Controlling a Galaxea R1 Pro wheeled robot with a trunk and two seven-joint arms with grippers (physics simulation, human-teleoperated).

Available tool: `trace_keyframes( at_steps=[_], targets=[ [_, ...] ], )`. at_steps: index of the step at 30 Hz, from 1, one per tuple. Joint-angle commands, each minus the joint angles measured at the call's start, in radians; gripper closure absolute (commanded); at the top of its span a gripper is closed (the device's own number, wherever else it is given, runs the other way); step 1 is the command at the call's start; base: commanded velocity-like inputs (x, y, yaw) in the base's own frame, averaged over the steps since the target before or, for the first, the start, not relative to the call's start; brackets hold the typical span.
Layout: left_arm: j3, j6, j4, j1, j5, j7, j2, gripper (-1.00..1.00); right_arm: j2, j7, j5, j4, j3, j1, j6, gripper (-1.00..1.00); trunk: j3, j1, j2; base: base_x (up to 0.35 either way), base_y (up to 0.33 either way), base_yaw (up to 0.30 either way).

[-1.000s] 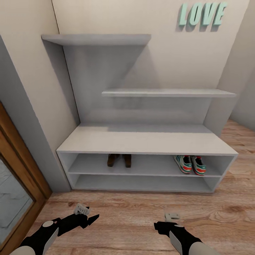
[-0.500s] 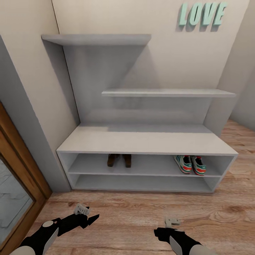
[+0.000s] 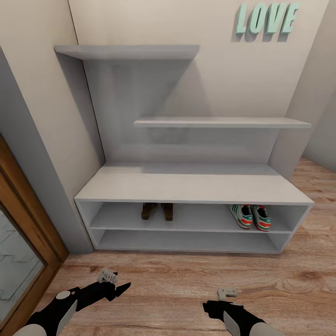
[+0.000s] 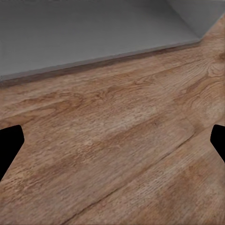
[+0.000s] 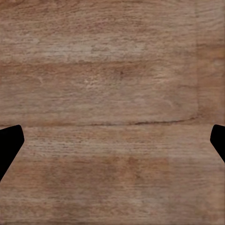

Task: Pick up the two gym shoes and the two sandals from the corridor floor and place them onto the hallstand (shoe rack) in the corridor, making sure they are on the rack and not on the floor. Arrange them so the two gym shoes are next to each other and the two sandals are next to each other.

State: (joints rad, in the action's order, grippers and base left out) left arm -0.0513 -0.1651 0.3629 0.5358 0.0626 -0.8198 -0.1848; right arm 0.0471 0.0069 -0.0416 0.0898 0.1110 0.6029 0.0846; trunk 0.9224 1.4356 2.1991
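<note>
Head view is showing me the two off-white lace-up gym shoes with green stripes and red-orange patches [image 3: 250, 217] sitting side by side at the right end of the upper open shelf row of the pale grey hallstand [image 3: 193, 184], and the two small dark brown sandals [image 3: 157, 211] side by side with a small gap between them nearer the middle of that same row. Nothing of the task is lying on the light brown wood-plank corridor floor [image 3: 186, 280] that I can see.

My left gripper [image 3: 122, 288] and my right gripper [image 3: 205, 296] are hanging low over the planks, well apart from the rack. In both wrist views my black fingertips [image 4: 9, 145] [image 5: 9, 143] are sitting at opposite edges, so I am judging both claws spread wide and holding nothing.

To me the job is looking finished, so the risk lies in any further motion: swinging an arm forward or rolling the base could be bumping the rack's front edge and nudging a shoe out onto the floor.
</note>
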Motion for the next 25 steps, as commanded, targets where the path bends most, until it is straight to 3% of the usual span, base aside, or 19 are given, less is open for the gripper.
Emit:
trace_keyframes(
  at_steps=[1,25],
  targets=[
    [-0.005,-0.004,-0.001,0.0,0.006,-0.001,-0.001,-1.0,0.0,0.001,-0.004,0.002,0.008,0.0,0.006,-1.0,0.001,0.0,0.0,0.0,0.0,0.0],
    [-0.005,-0.004,0.001,0.0,0.006,-0.002,0.001,-1.0,0.001,0.001,-0.004,0.002,0.008,0.0,0.006,-1.0,0.001,0.0,0.0,0.0,0.0,0.0]
  ],
)
